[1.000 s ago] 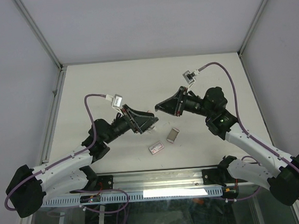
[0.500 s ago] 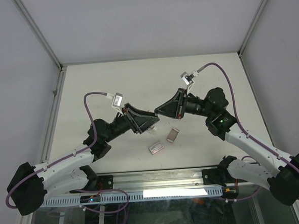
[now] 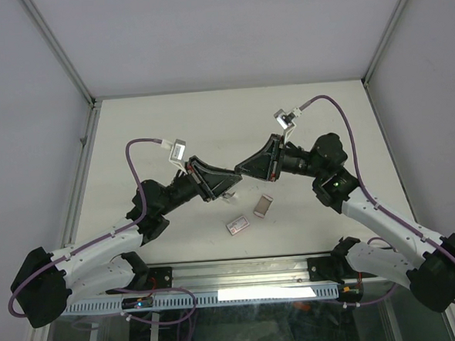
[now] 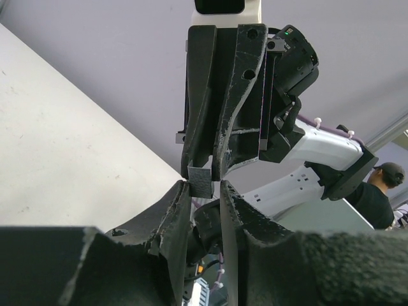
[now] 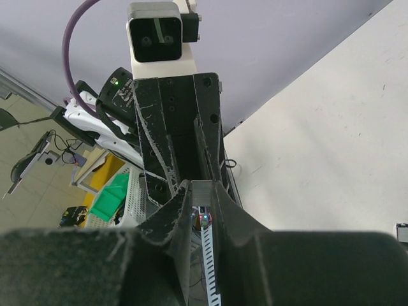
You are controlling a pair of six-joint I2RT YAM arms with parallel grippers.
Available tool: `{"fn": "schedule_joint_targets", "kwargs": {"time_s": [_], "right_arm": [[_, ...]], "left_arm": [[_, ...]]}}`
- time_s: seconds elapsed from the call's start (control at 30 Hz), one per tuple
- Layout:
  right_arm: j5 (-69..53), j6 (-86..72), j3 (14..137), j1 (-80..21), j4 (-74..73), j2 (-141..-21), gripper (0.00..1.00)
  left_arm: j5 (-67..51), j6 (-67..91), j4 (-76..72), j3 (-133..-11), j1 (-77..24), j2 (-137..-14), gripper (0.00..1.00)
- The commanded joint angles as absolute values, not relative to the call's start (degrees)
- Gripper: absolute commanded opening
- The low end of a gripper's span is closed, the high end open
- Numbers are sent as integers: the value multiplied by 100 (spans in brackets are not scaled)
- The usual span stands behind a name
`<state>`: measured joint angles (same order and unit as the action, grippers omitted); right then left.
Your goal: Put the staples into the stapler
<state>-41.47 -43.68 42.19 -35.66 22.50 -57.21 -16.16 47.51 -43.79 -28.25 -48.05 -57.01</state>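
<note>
Above the middle of the table my two grippers meet tip to tip. The staples [image 4: 201,180], a short grey metal strip, bridge them. My right gripper [image 5: 205,185] is shut on one end of the staples [image 5: 207,191]. My left gripper [image 4: 205,186] has its jaws drawn in on the other end, with one pad touching and only a sliver showing at the other. In the top view the left gripper [image 3: 234,178] and right gripper [image 3: 242,168] hide the strip. A small pale oblong [image 3: 263,205] lies on the table below them; I cannot tell whether it is the stapler.
A flat red-and-white box [image 3: 237,225] lies on the table nearer the arm bases. The white table [image 3: 209,117] is walled by a metal frame on three sides. Purple cables loop above both wrists.
My left gripper has risen to the right to meet the right gripper's tip, and its jaws have narrowed from wide open onto the staples. The right arm has shifted slightly.
</note>
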Motion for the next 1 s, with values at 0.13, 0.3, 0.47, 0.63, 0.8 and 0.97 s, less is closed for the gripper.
{"fn": "schedule_joint_targets", "kwargs": {"time_s": [0.13,0.3,0.47,0.63,0.8,0.97], "right_arm": [[-4454,-4748,4217,-3596,2854,-5755,11],[-4508,-4781,4228,-3599,2846,-5783,11],[-4485,-4656,4273,-3587,2524,-5695,14],[-4323,-4128,4471,-3539,1812,-5554,45],[-4382,-3901,4599,-3495,1514,-5540,56],[-4553,-3457,4835,-3405,965,-5455,62]], "left_arm": [[-1806,4645,-4771,-3021,-4872,-5660,18],[-1811,4634,-4768,-3013,-4873,-5650,12],[-1793,4569,-4540,-2999,-4874,-5595,8],[-1725,4471,-4019,-2966,-4874,-5377,6],[-1879,4349,-3581,-3005,-4868,-5216,4],[-2386,3839,-2388,-3405,-4867,-5189,1]]}}
